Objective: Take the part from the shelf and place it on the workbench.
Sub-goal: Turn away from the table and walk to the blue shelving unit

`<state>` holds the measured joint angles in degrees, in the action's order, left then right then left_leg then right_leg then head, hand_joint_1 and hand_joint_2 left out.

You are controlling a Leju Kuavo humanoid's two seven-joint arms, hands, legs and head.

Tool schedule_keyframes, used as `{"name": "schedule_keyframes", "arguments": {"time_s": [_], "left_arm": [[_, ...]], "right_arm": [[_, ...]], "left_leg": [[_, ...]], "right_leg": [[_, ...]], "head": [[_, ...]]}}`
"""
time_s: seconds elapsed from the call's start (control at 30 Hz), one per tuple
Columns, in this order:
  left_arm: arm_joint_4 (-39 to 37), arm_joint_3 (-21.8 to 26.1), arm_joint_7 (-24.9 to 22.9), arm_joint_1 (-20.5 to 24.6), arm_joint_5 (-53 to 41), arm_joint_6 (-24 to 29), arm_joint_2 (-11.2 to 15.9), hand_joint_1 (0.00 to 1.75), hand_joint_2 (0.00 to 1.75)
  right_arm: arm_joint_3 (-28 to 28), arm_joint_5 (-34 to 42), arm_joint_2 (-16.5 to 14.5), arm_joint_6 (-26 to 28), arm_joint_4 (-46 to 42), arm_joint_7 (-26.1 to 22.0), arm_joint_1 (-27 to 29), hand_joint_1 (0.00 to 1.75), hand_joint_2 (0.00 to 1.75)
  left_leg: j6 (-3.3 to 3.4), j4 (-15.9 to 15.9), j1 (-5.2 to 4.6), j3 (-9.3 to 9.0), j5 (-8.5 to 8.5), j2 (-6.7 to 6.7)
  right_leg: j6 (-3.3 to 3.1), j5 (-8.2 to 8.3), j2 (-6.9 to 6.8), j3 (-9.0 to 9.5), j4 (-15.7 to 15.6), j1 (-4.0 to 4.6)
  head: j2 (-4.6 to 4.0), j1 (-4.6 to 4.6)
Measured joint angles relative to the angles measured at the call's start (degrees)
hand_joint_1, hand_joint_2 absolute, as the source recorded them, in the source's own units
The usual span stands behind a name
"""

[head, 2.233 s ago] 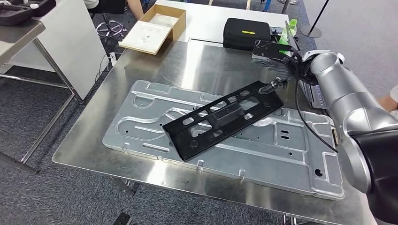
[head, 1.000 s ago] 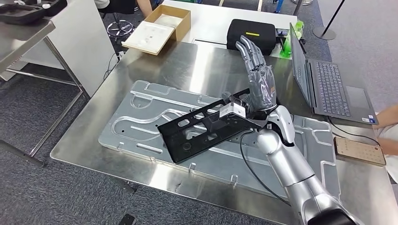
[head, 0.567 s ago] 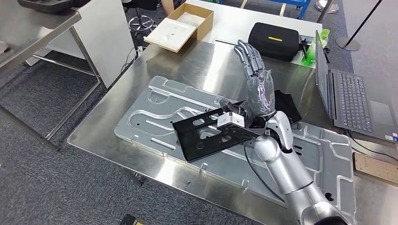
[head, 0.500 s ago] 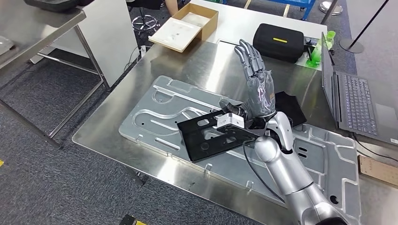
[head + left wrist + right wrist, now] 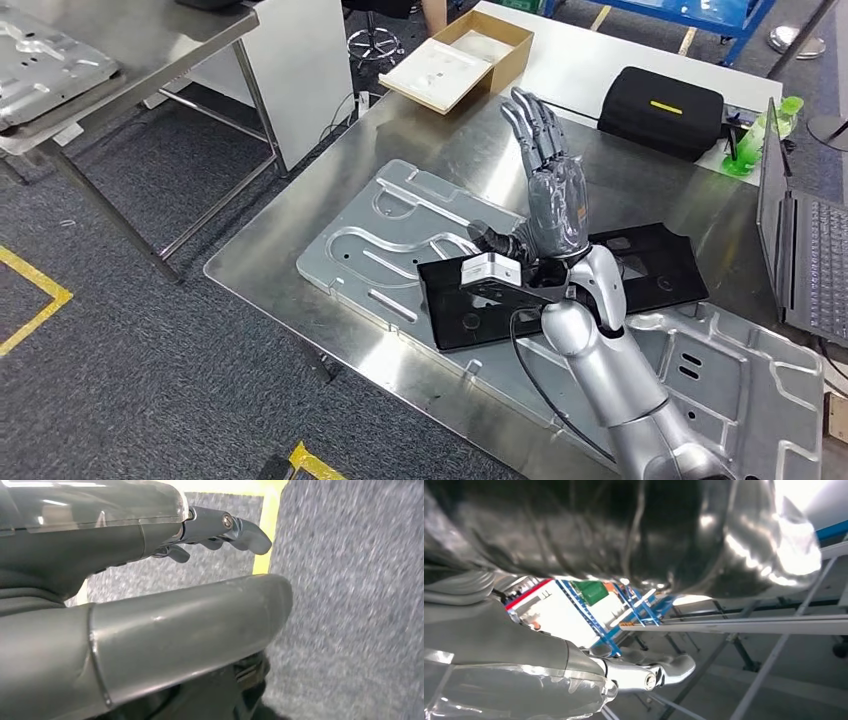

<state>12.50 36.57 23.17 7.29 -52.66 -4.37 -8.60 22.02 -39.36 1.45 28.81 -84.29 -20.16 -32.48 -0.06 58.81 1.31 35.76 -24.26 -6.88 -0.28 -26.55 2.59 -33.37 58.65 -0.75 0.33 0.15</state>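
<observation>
The black slotted part (image 5: 645, 265) lies flat across a large silver stamped plate (image 5: 390, 215) on the steel workbench (image 5: 290, 250). My right hand (image 5: 550, 195) stands over the middle of the part with its fingers straight, pointing away from me, and holds nothing. Its wrist and forearm hide the part's centre. In the right wrist view the right hand (image 5: 524, 655) shows a shiny fingertip against the room beyond. My left hand (image 5: 150, 615) hangs over grey carpet, fingers loosely apart from the thumb, with nothing in it.
Behind the plate on the bench sit a black case (image 5: 660, 110), a cardboard box (image 5: 460, 60), a green bottle (image 5: 750, 150) and a laptop (image 5: 805, 250) at the right edge. Another steel table (image 5: 150, 40) with a silver plate stands at the far left. Yellow tape (image 5: 35, 290) marks the carpet.
The whole picture has slid right as the camera turned left. My right hand left the part's far end and now stands open over its middle. The part has stayed on the plate.
</observation>
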Motion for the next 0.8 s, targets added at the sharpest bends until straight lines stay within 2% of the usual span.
{"name": "schedule_keyframes", "arguments": {"time_s": [0.07,0.13,0.17,0.2,0.23,0.27,0.33,0.37,0.4,0.43,0.5,0.53,0.57,0.63,0.67,0.7,0.73,0.77,0.8], "left_arm": [[0.0,0.0,0.0,-0.1,0.0,0.0,0.0,0.0,0.0],[0.0,0.0,0.0,0.1,-0.1,0.0,0.0,0.0,0.0],[0.0,0.0,0.0,0.2,-0.1,0.0,0.0,0.0,0.0],[0.0,0.0,-0.1,0.2,-0.1,0.0,0.0,0.0,0.0],[0.0,0.0,-0.2,0.1,-0.1,-0.1,0.0,0.0,0.0],[0.0,0.0,-0.2,0.0,-0.1,-0.2,0.0,0.0,0.0],[0.0,0.0,-0.3,0.1,0.0,-0.4,0.0,0.0,0.0],[0.0,0.0,-0.4,0.2,0.0,-0.5,0.1,0.0,0.0],[0.0,0.0,-0.4,0.3,0.1,-0.7,0.1,0.0,0.0],[0.0,0.0,-0.4,0.4,0.1,-0.8,0.1,0.0,0.0],[0.0,0.0,-0.4,0.3,0.2,-1.0,0.1,0.0,0.0],[0.0,0.0,-0.4,0.2,0.2,-1.0,0.1,0.0,0.0],[0.0,0.0,-0.5,0.3,0.3,-1.1,0.1,0.0,0.0],[0.0,0.0,-0.5,0.5,0.3,-1.1,0.0,0.0,0.0],[0.0,0.0,-0.5,0.6,0.3,-1.1,0.0,0.0,0.0],[0.0,0.0,-0.5,0.7,0.3,-1.1,-0.1,0.0,0.0],[0.0,0.0,-0.6,0.6,0.3,-1.1,-0.1,0.0,0.0],[0.0,0.0,-0.6,0.6,0.3,-1.2,-0.1,0.0,0.0],[0.0,0.0,-0.6,0.6,0.3,-1.2,-0.1,0.0,0.0]], "right_arm": [[0.1,0.0,0.0,0.0,-0.2,0.0,0.0,0.0,0.0],[0.1,-0.1,0.0,0.0,-0.3,0.1,0.0,0.0,0.0],[0.1,-0.2,0.0,0.0,-0.3,0.1,0.1,0.0,0.0],[0.1,-0.3,0.0,-0.1,-0.3,0.2,0.1,0.0,0.0],[0.2,-0.5,0.0,-0.1,-0.3,0.3,0.1,0.0,0.0],[0.2,-0.6,0.0,-0.1,-0.3,0.4,0.1,0.0,0.0],[0.2,-0.9,0.0,-0.2,-0.5,0.5,-0.1,0.0,0.0],[0.2,-1.0,0.0,-0.3,-0.6,0.7,-0.2,0.0,0.0],[0.2,-1.1,0.1,-0.3,-0.7,0.8,-0.4,0.0,0.0],[0.2,-1.3,0.1,-0.3,-0.8,0.9,-0.5,0.0,0.0],[0.2,-1.7,0.1,-0.4,-1.0,1.2,-0.8,0.0,0.0],[0.2,-1.9,0.1,-0.6,-1.0,1.3,-1.0,0.0,0.0],[0.2,-2.1,0.1,-0.7,-1.1,1.4,-1.2,0.0,0.0],[0.2,-2.3,0.2,-1.1,-1.3,1.6,-1.6,0.0,0.0],[0.2,-2.4,0.3,-1.2,-1.3,1.7,-1.7,0.0,0.0],[0.2,-2.5,0.3,-1.3,-1.3,1.8,-1.7,0.0,0.0],[0.3,-2.6,0.3,-1.4,-1.3,1.9,-1.7,0.0,0.0],[0.3,-2.8,0.3,-1.5,-1.3,2.0,-1.9,0.0,0.0],[0.4,-2.9,0.4,-1.5,-1.3,2.1,-2.2,0.0,0.0]], "left_leg": [[-0.48,2.6,-0.28,1.21,-1.84,2.34],[-0.78,9.6,-0.28,4.4,-5.56,5.3],[-0.93,13.1,-0.22,5.99,-6.93,5.91],[-1.06,15.1,-0.18,6.83,-7.38,6.25],[-1.13,15.0,-0.17,6.63,-6.81,6.48],[-1.13,12.6,-0.16,5.26,-5.3,6.79],[-0.86,5.1,-0.46,1.13,-2.18,8.85],[-0.48,2.3,-0.66,-0.31,-1.33,9.8],[-0.08,0.7,-0.87,-1.02,-1.08,10.45],[0.33,0.3,-1.08,-1.07,-1.25,10.36],[1.14,0.1,-0.96,-0.98,-0.97,9.01],[1.51,-0.1,-0.86,-1.02,-0.8,8.4],[1.85,-0.3,-0.73,-1.06,-0.62,7.85],[2.21,-0.4,-0.6,-1.02,-0.42,6.76],[2.28,-0.4,-0.6,-0.97,-0.38,6.11],[2.3,-0.4,-0.61,-0.95,-0.36,5.37],[2.3,-0.4,-0.62,-0.97,-0.35,4.58],[2.29,-0.3,-0.63,-1.02,-0.34,3.79],[2.26,-0.3,-0.63,-1.1,-0.33,3.0]], "right_leg": [[-0.6,0.43,-1.55,0.51,-1.0,-0.34],[-0.91,0.5,-3.1,0.61,-1.2,-0.21],[-0.97,0.45,-3.88,0.57,-1.2,-0.11],[-1.0,0.38,-4.66,0.55,-1.1,-0.03],[-0.98,0.3,-5.41,0.53,-1.0,0.01],[-0.91,0.18,-6.09,0.54,-0.9,0.03],[-0.52,-0.25,-7.26,0.51,-0.4,0.21],[-0.26,-0.48,-7.77,0.46,0.0,0.38],[-0.01,-0.66,-8.27,0.43,0.2,0.6],[0.2,-0.78,-8.8,0.45,0.3,0.78],[0.66,-1.08,-9.55,0.64,0.4,0.73],[0.96,-1.69,-8.77,0.52,1.0,0.54],[1.24,-2.83,-7.39,-0.06,2.5,0.34],[1.62,-6.4,-4.08,-2.94,8.9,0.04],[1.7,-8.0,-3.32,-4.8,12.8,0.01],[1.75,-8.8,-2.98,-6.3,15.7,0.0],[1.72,-8.39,-2.83,-6.95,16.6,0.0],[1.58,-6.79,-2.61,-6.48,15.2,-0.01],[1.34,-4.4,-2.08,-5.06,11.8,0.0]], "head": [[0.0,-0.17],[0.0,-0.36],[0.0,-0.35],[0.0,-0.35],[0.0,-0.35],[0.0,-0.35],[0.0,-0.35],[0.0,-0.32],[0.0,-0.29],[0.0,-0.27],[0.0,-0.26],[0.0,-0.26],[0.0,-0.25],[0.0,-0.23],[0.0,-0.23],[0.0,-0.23],[0.0,-0.24],[0.0,-0.24],[0.0,-0.24]]}}
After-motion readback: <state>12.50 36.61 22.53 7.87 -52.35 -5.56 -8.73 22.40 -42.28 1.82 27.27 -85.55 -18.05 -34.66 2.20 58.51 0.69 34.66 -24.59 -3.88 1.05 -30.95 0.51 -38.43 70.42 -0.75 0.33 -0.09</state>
